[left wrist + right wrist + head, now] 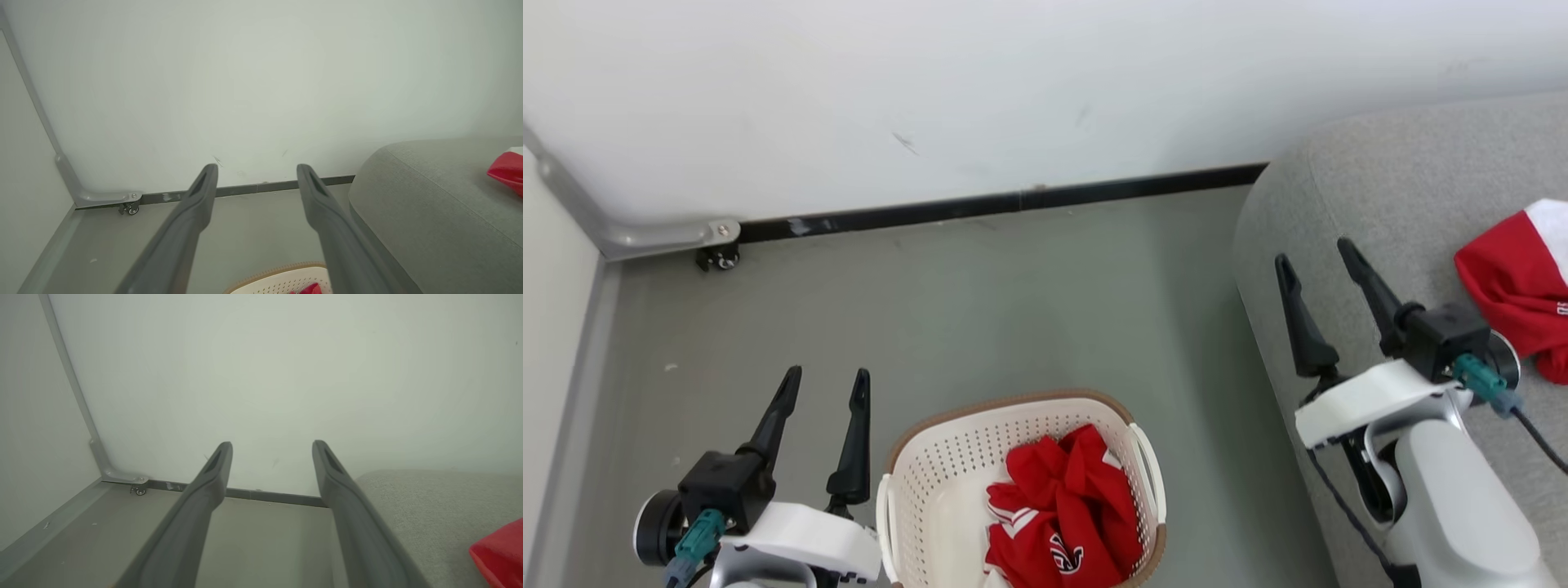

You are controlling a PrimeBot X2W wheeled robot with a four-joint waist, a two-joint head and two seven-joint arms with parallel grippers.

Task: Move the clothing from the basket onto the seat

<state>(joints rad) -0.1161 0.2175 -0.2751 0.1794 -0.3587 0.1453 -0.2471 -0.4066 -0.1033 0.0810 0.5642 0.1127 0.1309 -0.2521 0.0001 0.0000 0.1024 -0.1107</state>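
- the left gripper (827, 376) sits at about 7 o'clock in the head view. its two dark fingers are spread wide with nothing between them, tips over the bare grey floor (1013, 302).
- the right gripper (1313, 253) sits at about 4 o'clock. its fingers are likewise wide apart and empty, over the rounded end of the seat (1380, 188).
- the basket (947, 465) stands on the floor at 6 o'clock, just beside the left gripper and between the two arms. its lower part is cut off by the view's edge.
- red clothing (1062, 506) lies bunched inside the basket, towards its 3 o'clock side, with white stripes and some lettering showing.
- a second red garment (1515, 278) with a white band lies on the seat at 3 o'clock, just beyond the right gripper's wrist and apart from its fingers.
- the seat takes up the 2 to 4 o'clock part, near the basket but apart from it.
- a white wall (1013, 82) with a dark skirting strip (1013, 200) runs across 12 o'clock. a small caster (719, 260) sits in the corner near 10 o'clock.
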